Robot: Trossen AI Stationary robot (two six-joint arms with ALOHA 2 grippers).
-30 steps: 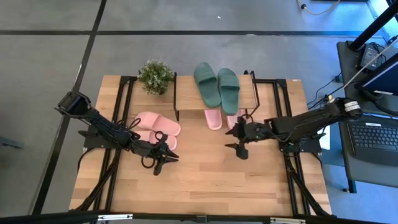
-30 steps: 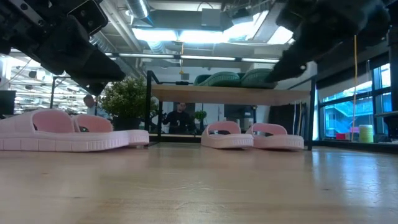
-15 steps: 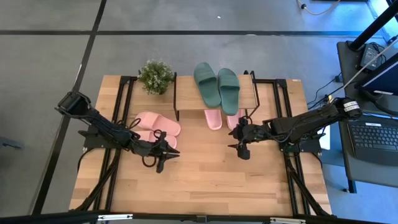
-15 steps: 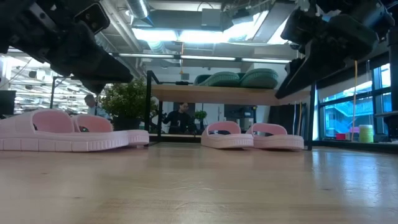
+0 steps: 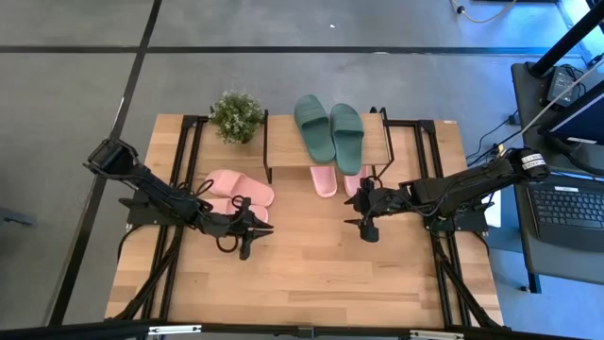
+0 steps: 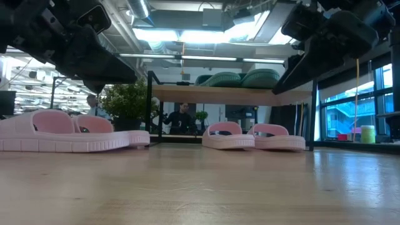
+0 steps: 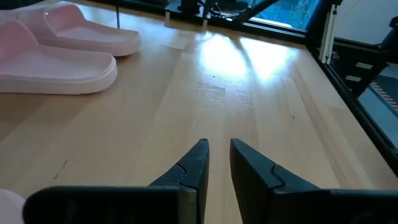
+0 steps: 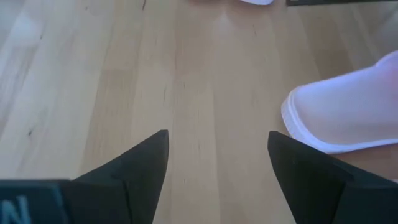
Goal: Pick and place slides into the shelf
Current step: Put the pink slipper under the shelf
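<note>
The shelf (image 5: 379,144) stands at the far middle of the table. A dark green pair of slides (image 5: 328,132) lies soles down on its top board. One pink pair (image 5: 326,179) sits on the table under it, also seen in the low view (image 6: 253,136). Another pink pair (image 5: 238,191) lies on the table to the left (image 6: 62,131). My left gripper (image 5: 247,246) hovers near that left pair, fingers a narrow gap apart (image 7: 217,146) and holding nothing. My right gripper (image 5: 363,229) hovers near the shelf pair, wide open (image 8: 217,140), with one pink slide end (image 8: 348,112) beside it.
A small potted plant (image 5: 236,115) stands at the far left of the shelf. Black metal frames (image 5: 184,170) run along both table sides. Bare wooden table (image 5: 302,274) lies near the front edge. A laptop desk (image 5: 566,208) stands beyond the right edge.
My left gripper has swung its fingertips a little toward the table's far side without leaving its place. My right gripper has sunk slightly. Neither has opened or shut, and the slides have not moved.
</note>
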